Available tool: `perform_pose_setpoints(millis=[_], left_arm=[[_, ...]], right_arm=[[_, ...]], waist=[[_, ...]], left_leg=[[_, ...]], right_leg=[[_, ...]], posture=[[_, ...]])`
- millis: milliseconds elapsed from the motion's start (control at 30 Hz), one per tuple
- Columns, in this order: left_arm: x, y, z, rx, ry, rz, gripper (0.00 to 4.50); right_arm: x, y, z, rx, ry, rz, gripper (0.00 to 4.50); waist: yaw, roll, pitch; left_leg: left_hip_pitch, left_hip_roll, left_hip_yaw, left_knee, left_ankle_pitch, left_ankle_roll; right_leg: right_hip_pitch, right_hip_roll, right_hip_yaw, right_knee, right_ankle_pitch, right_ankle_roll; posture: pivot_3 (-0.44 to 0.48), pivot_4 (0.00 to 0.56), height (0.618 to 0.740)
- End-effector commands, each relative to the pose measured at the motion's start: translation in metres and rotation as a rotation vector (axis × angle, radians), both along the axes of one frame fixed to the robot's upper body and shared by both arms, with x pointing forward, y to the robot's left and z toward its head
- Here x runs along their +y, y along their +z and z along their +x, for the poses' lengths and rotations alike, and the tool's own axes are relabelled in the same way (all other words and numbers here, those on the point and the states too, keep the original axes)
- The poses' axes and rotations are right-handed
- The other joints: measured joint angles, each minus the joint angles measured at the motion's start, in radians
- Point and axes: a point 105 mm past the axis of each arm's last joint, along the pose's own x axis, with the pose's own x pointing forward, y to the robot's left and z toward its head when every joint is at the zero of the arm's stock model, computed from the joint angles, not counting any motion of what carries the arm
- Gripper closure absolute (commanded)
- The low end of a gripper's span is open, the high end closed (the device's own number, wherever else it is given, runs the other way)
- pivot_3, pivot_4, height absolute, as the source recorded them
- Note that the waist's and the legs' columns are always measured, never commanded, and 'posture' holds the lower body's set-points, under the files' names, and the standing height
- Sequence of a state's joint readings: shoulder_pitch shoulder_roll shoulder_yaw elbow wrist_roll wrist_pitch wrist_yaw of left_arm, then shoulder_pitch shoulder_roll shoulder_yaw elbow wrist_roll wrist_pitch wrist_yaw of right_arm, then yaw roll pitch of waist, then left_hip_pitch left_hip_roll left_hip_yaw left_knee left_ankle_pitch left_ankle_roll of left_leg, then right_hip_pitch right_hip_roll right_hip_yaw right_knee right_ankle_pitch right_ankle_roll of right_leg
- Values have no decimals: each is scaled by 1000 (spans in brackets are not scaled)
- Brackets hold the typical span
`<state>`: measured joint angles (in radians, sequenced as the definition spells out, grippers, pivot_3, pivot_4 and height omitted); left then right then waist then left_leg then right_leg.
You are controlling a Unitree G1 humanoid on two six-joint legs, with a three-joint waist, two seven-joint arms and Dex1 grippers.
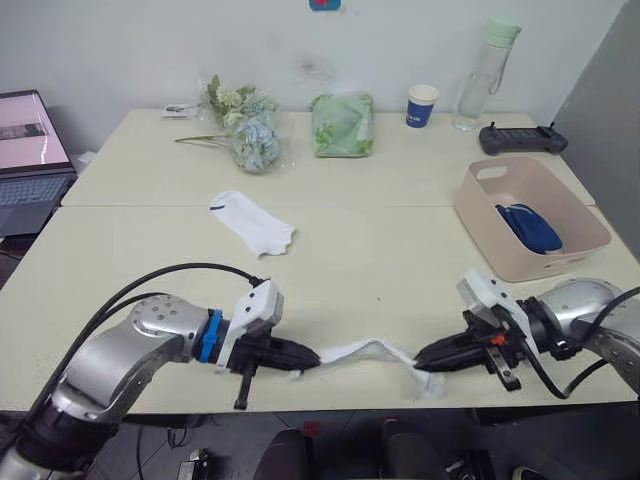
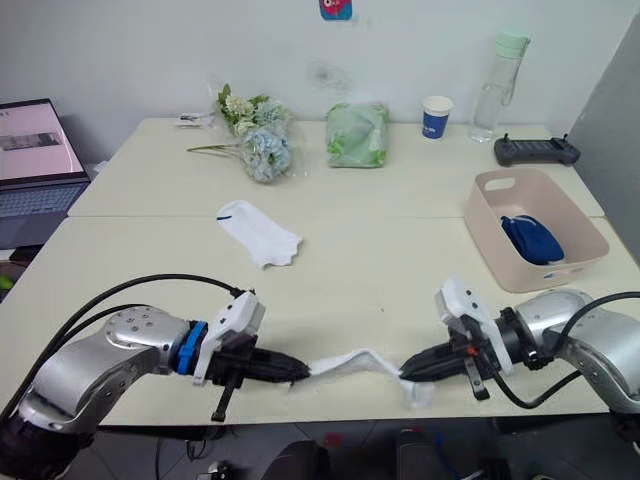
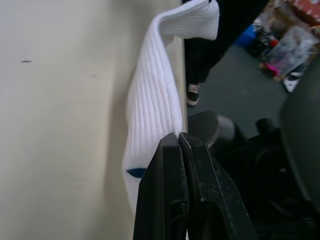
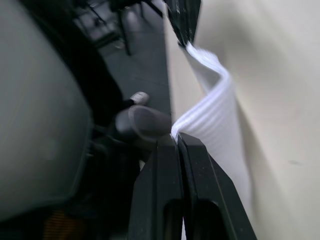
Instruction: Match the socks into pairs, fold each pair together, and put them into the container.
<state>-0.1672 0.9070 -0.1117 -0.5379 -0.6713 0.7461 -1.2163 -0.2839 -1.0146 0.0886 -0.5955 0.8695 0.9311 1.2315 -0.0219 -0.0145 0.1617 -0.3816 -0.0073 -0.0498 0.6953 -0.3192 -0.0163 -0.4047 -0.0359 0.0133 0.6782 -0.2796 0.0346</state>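
A white sock (image 1: 362,351) stretches along the table's near edge between my two grippers. My left gripper (image 1: 312,357) is shut on its left end, and my right gripper (image 1: 420,361) is shut on its right end; the wrist views show the ribbed sock (image 3: 152,107) pinched between shut fingers (image 4: 172,165). A second white sock (image 1: 252,222) with a small dark mark lies flat at centre-left of the table. The pale pink container (image 1: 480,215) stands at the right, with folded dark navy socks (image 1: 530,228) inside.
Along the back of the table are a flower bouquet (image 1: 243,122), a pale green plastic bag (image 1: 342,124), a blue-and-white paper cup (image 1: 421,105), a clear bottle (image 1: 482,80) and a black controller (image 1: 521,138). A laptop (image 1: 30,150) stands off the left side.
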Motion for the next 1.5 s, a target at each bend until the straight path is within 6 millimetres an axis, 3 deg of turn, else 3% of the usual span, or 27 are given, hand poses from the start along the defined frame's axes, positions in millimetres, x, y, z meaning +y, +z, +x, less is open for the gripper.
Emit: perform_pose_setpoints(millis=[33, 133, 267, 467, 667, 867, 1133, 1233, 1333, 1400, 1467, 1500], left_arm=[[-3, 8, -15, 30, -49, -26, 4500], [3, -6, -3, 47, 15, 0, 4500], [23, -34, 34, -111, 122, 141, 4500], [19, -31, 75, -278, 172, 132, 4500], [12, -36, 92, -332, 139, 174, 4500], [12, -41, 103, -372, 124, 221, 4500], [10, -38, 115, -425, 137, 221, 4500], [12, -32, 120, -448, 169, 199, 3694], [19, -25, 124, -479, 190, 204, 2659], [29, -16, 125, -524, 211, 214, 2029], [33, -4, 128, -577, 245, 196, 1492], [33, -1, 129, -589, 255, 186, 1203]], right_arm=[[3, 7, -16, 35, 45, 6, 4465], [-3, -6, -3, 5, -8, -42, 4465], [-14, -18, 35, -94, -118, -94, 4465], [-20, -29, 79, -304, -162, -173, 4465], [-17, -39, 90, -318, -172, -175, 4465], [-31, -52, 108, -406, -210, -241, 4465], [-34, -51, 120, -487, -235, -226, 4465], [-34, -44, 127, -516, -280, -200, 4500], [-38, -34, 132, -546, -312, -186, 3441], [-44, -16, 142, -617, -366, -165, 2747], [-46, -1, 145, -656, -390, -139, 2154], [-46, 2, 144, -662, -387, -131, 2125]], waist=[[0, 0, 0], [2, 0, 0], [0, 0, 0], [0, 0, 0], [-1, 0, 0], [-1, 0, 0], [-3, 0, 0], [-3, 0, 0], [-3, 0, 0], [-3, 0, 0], [-5, 0, 0], [-5, 0, 0]], left_leg=[[0, 0, 0, 0, 0, 0], [0, 0, 0, 0, 0, 0], [1, -1, 1, 0, 0, 0], [0, -1, 2, 0, 0, 0], [-1, -1, 2, 0, 0, 0], [0, -1, 2, 1, 0, 0], [0, -1, 2, 1, 0, 0], [0, -1, 2, 1, 0, 0], [0, -1, 2, 1, 0, -1], [0, -1, 1, 1, 0, -1], [0, -1, 2, 1, 0, -1], [0, -1, 1, 1, 0, -1]], right_leg=[[0, 0, 0, 0, 0, 0], [0, 0, 0, 0, 0, 0], [0, 1, 0, 0, 0, 0], [-1, 1, 0, -1, 0, 0], [-1, 1, 0, 0, 0, 0], [-1, 1, 0, 1, 0, 0], [-1, 1, 0, 1, 0, 0], [-1, 1, 0, 1, 0, 0], [-1, 1, 0, 1, 0, 0], [-1, 0, 0, 1, 0, 0], [-2, 0, 1, 2, 0, 0], [-2, 0, 1, 2, 0, 0]], posture=[[0, 150, 740], [0, 150, 740], [0, 150, 740], [0, 150, 740], [0, 150, 740], [0, 150, 740], [0, 150, 740], [0, 150, 740], [0, 150, 740], [0, 150, 740], [0, 150, 740], [0, 150, 740]])
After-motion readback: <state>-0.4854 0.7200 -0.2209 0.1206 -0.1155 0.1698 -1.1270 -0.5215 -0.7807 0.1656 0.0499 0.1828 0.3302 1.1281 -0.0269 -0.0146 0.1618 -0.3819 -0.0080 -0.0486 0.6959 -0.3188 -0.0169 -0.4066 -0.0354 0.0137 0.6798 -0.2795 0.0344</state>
